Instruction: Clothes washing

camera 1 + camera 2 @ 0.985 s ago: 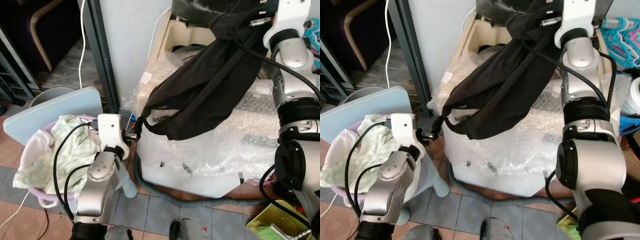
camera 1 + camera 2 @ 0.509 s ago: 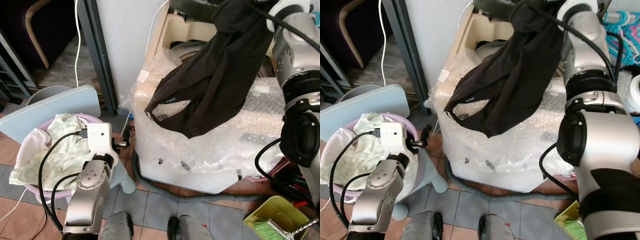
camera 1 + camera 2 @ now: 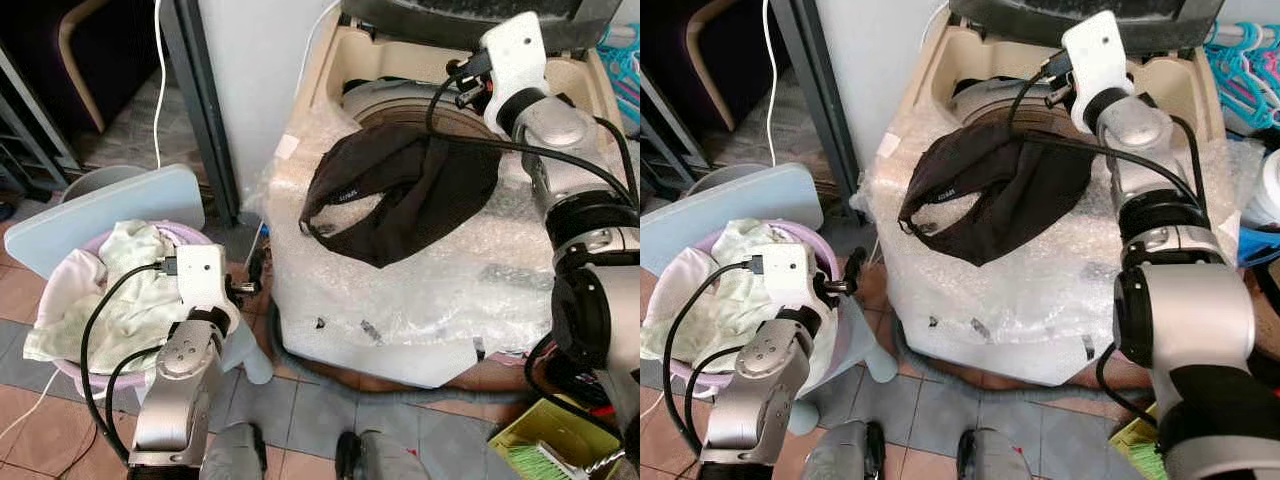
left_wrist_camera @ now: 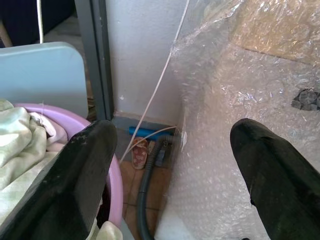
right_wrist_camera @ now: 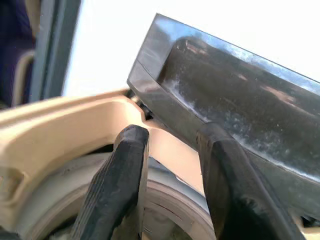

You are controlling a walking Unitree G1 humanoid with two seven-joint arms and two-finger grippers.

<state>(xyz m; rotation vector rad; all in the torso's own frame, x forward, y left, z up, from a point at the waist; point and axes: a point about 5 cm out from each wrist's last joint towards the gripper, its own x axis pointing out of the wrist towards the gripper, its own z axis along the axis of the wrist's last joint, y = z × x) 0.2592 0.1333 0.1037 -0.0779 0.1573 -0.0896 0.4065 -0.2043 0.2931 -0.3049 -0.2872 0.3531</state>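
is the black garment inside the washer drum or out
Out: the black garment lies draped over the drum's front rim and the bubble-wrapped washer top.

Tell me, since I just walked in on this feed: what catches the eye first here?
A black garment lies draped over the front rim of the bubble-wrapped washing machine, half over its open drum. The right hand hovers above the drum near the raised lid, fingers apart and empty. Beside the machine on the robot's left, a lilac basket holds pale green laundry, with the open left hand next to it.
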